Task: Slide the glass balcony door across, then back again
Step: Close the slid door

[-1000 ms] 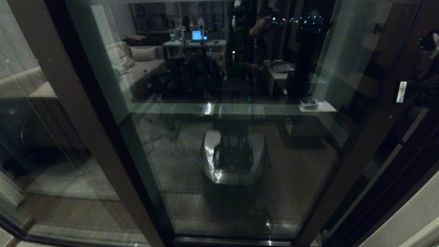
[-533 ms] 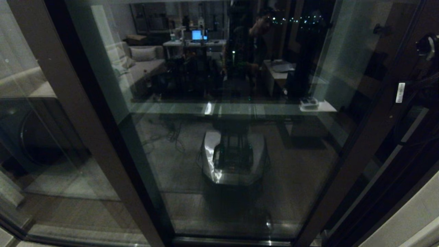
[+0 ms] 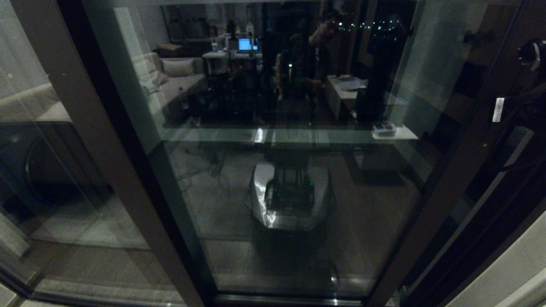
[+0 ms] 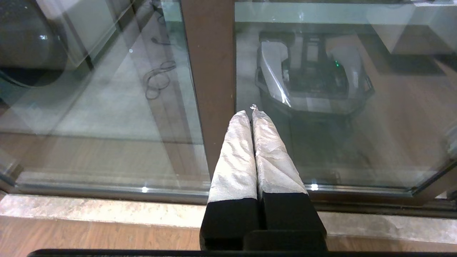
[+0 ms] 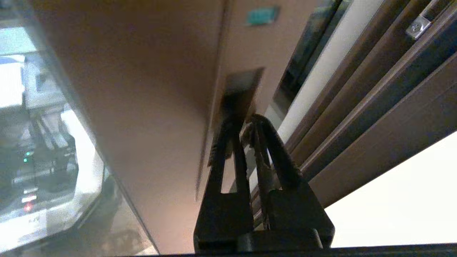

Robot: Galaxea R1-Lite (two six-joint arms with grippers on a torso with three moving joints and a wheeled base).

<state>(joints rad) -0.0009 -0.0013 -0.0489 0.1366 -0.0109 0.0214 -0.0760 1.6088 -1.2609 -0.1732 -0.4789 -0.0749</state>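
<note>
The glass balcony door [image 3: 298, 192] fills the middle of the head view, mirroring the room and my own base. Its brown edge stile [image 3: 460, 170] runs down the right side and carries a small white label [image 3: 498, 110]. My right arm [image 3: 531, 53] reaches this stile at the top right. In the right wrist view the right gripper [image 5: 242, 123] is shut, and its dark fingertips press at the recessed handle slot [image 5: 242, 85]. My left gripper [image 4: 250, 112] is shut with nothing in it. Its white-wrapped fingers [image 4: 235, 153] point at the glass beside a plain brown stile [image 4: 210, 71].
An unmoving glass panel [image 3: 51, 170] with a plain brown stile [image 3: 98, 149] stands on the left. Brown frame rails [image 5: 375, 107] and a pale wall [image 3: 512, 273] lie right of the door's edge. A stone threshold [image 4: 89, 210] runs along the bottom track.
The right arm at the top right has shifted a little along the stile, and the dark reflections in the glass have drifted left. The stile itself has barely moved.
</note>
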